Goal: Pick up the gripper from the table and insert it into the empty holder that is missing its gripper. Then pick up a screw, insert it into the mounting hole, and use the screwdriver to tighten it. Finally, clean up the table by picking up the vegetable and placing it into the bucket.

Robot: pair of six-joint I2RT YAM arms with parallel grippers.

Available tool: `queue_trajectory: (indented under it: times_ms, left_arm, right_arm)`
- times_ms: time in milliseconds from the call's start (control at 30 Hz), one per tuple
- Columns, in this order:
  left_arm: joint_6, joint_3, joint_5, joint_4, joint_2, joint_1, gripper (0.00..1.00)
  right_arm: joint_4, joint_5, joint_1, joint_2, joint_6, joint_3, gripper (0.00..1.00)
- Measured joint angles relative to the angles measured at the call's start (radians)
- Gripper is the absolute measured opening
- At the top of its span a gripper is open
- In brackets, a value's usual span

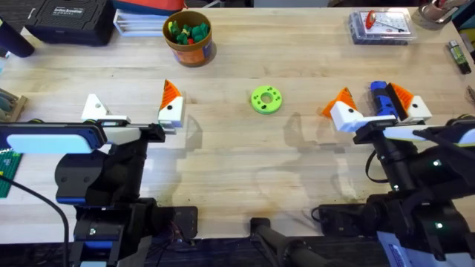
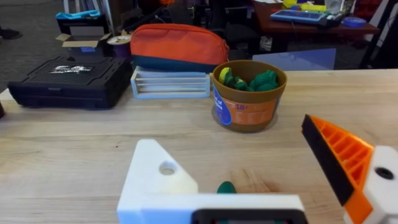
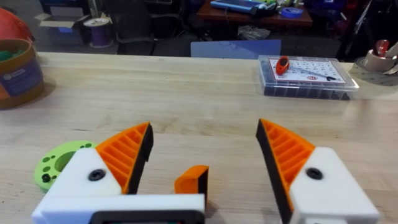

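The table (image 1: 223, 148), a light plank top, is carrying the bucket (image 1: 188, 37) at its far edge, with a black case (image 1: 70, 18) lying beside the bucket. Nearer than the bucket, the left gripper (image 1: 133, 110) is hovering spread, its bare holder (image 1: 95, 108) lacking a pad, and a green vegetable (image 2: 226, 187) is sitting between its fingers. Well right of the bucket, the right gripper (image 1: 378, 107) is hanging spread over the blue screwdriver (image 1: 383, 99) and the loose orange gripper (image 3: 191, 179).

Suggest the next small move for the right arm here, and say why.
Probably lower the right pincer and close it on the orange wedge. Its jaws stand open with the wedge sitting between them, not yet gripped, and the white holder has no orange pad yet, so fetching the wedge looks like the step due.
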Motion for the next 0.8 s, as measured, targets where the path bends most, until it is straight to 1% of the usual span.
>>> queue_trajectory:
  times_ms: [267, 367, 433, 500, 533, 600, 667, 800]
  left_arm:
    - [0.0, 0.0, 0.002, 0.0, 0.0, 0.0, 0.999]
    - [0.0, 0.002, 0.005, -0.011, 0.0, 0.0, 0.999]
    - [0.0, 0.015, 0.005, -0.064, 0.0, 0.0, 0.999]
    - [-0.001, 0.046, 0.008, -0.146, 0.002, 0.0, 0.999]
    - [-0.003, 0.072, 0.008, -0.19, 0.009, 0.0, 0.999]
    - [-0.005, 0.153, 0.009, -0.299, 0.043, 0.0, 0.999]
    - [-0.004, 0.25, 0.009, -0.38, 0.103, 0.0, 0.999]
    - [0.02, 0.495, 0.011, -0.589, 0.294, 0.0, 0.999]
  right_arm:
    - [-0.014, -0.002, 0.0, 0.0, 0.003, 0.001, 0.994]
    - [-0.018, -0.007, 0.0, 0.0, 0.028, 0.001, 0.994]
    - [-0.019, -0.009, 0.0, 0.0, 0.04, 0.001, 0.993]
    - [-0.038, -0.01, 0.0, 0.002, 0.055, 0.009, 0.991]
    - [-0.065, -0.01, 0.0, 0.007, 0.064, 0.022, 0.992]
    - [-0.175, -0.016, 0.0, 0.025, 0.082, 0.074, 0.992]
    - [-0.309, -0.022, 0.0, 0.061, 0.094, 0.132, 0.992]
    - [-0.51, -0.03, 0.0, 0.181, 0.109, 0.311, 0.994]
